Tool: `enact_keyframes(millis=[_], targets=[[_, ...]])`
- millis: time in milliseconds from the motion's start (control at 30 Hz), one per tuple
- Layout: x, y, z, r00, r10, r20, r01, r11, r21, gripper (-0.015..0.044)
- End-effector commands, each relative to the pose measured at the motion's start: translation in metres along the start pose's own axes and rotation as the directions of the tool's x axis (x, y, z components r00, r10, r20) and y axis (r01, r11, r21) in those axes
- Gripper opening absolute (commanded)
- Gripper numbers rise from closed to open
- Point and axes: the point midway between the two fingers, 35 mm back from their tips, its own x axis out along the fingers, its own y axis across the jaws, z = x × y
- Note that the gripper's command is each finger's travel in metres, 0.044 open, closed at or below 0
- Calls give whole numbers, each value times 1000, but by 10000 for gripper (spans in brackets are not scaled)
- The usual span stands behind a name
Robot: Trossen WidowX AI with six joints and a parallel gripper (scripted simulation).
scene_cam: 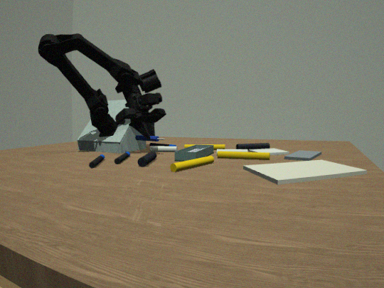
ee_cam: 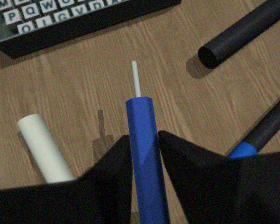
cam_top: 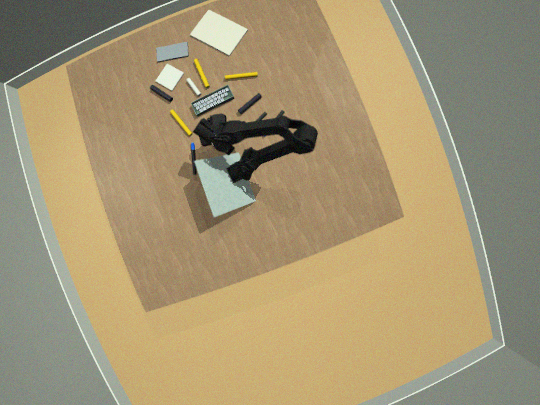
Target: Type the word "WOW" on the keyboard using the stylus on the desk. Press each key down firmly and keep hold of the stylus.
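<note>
My gripper is shut on the blue stylus, which has a thin white tip pointing forward. The stylus is held roughly level, a little above the desk. The dark keyboard with white keys lies just beyond the tip, at the top left of the wrist view. The tip is short of the keyboard's near edge and does not touch it.
A white cylinder lies left of the fingers, a dark cylinder to the upper right, and a blue-tipped marker on the right. Yellow cylinders, pads and the arm's grey base block surround the keyboard.
</note>
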Motion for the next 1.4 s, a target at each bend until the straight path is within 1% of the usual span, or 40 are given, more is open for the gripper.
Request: enact_keyframes(millis=[0,67,167,400,633,1033,1367], targets=[[-4,-2,3,1000,-2,7,2,1000,9,0],[-4,-2,3,1000,-2,7,2,1000,9,0],[-1,2,3,999,14,-31,-13,999,30,0],[0,16,15,982,93,-167,-62,982,178,0],[1,28,28,940,180,-288,-78,940,332,0],[7,44,52,822,344,-454,-34,825,564,0],[11,53,81,697,491,-523,67,681,729,0]])
